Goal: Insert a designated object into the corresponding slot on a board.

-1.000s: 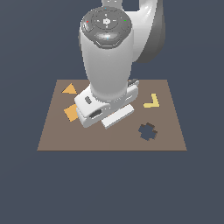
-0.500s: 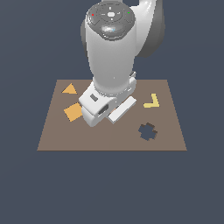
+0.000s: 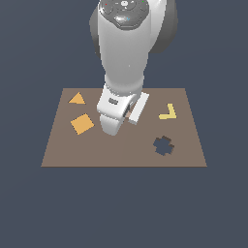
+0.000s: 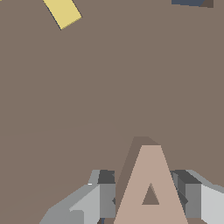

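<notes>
In the wrist view the pale pinkish-tan A piece (image 4: 151, 175) stands between my gripper's (image 4: 150, 194) two grey fingers (image 4: 106, 192), which press on its legs. It casts a shadow on the brown board (image 4: 109, 96) beneath it. In the exterior view my arm's hand (image 3: 115, 114) hangs over the middle of the board (image 3: 121, 155) and hides the fingers and the A piece. The A-shaped slot shows in neither view. A dark cutout edge (image 4: 190, 2) sits at the wrist frame's border; I cannot tell its shape.
An orange triangle (image 3: 76, 99) and an orange square (image 3: 82, 124) lie on the board at the exterior view's left. A yellow L-shaped piece (image 3: 167, 113) lies at its right and also shows in the wrist view (image 4: 62, 12). A dark cross-shaped cutout (image 3: 163, 145) is near the front right.
My arm and hand have moved toward the exterior view's right, from near the orange square to the board's middle, and the hand has turned a little.
</notes>
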Tool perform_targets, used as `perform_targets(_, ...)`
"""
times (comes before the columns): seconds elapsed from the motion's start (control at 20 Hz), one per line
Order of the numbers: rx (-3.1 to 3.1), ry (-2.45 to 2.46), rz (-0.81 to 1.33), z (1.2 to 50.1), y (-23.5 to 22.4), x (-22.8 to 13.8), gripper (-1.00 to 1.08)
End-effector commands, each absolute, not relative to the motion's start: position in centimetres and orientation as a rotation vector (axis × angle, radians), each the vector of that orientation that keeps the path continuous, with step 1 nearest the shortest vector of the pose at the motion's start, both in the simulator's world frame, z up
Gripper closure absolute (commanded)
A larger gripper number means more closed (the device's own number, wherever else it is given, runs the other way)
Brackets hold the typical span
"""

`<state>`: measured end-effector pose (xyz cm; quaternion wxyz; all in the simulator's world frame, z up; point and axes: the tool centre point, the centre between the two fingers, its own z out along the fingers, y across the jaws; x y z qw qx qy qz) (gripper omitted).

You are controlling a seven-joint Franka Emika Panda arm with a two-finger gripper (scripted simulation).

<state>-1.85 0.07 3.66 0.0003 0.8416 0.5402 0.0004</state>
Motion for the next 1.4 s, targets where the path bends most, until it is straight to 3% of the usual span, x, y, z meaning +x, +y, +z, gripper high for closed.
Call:
perform_targets(0.0, 2.549, 1.834, 0.002, 3.7, -0.1, -2.7, 1.08)
perform_targets(0.6, 2.142, 2.296, 0.002, 3.9, -1.5, -5.5, 1.08)
perform_targets(1.35, 1.916, 2.488, 0.002, 4.0, -2.6, -6.6, 1.08)
